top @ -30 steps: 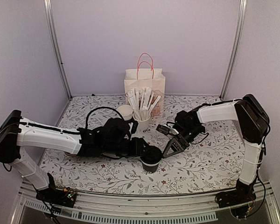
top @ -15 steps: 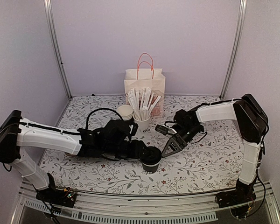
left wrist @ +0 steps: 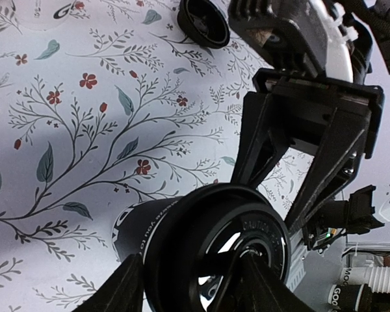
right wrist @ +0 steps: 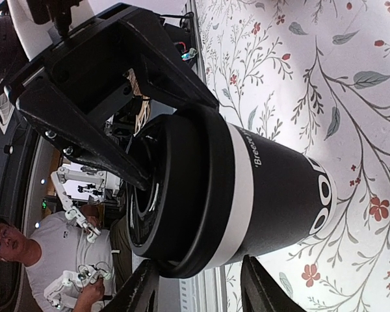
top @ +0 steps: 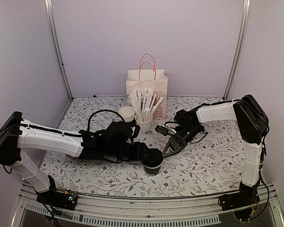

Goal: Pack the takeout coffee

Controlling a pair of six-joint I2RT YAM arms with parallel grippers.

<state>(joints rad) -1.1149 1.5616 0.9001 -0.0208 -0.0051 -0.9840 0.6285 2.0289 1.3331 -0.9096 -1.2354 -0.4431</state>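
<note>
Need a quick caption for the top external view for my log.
Left gripper holds the lidded black coffee cup, open right gripper beside it, paper bag standing at the back.

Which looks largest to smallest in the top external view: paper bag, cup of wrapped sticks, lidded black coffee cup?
1. paper bag
2. cup of wrapped sticks, sticks included
3. coffee cup
Cup bodies alone look alike, so unsure.

The takeout coffee (top: 153,165) stands on the table (top: 208,165) near its front, between the left gripper (top: 148,154) and the right gripper (top: 168,150), with the cup of sticks (top: 144,126) behind it, the stack of cups (top: 127,113) left of that, and the paper bag (top: 146,87) rearmost.
</note>
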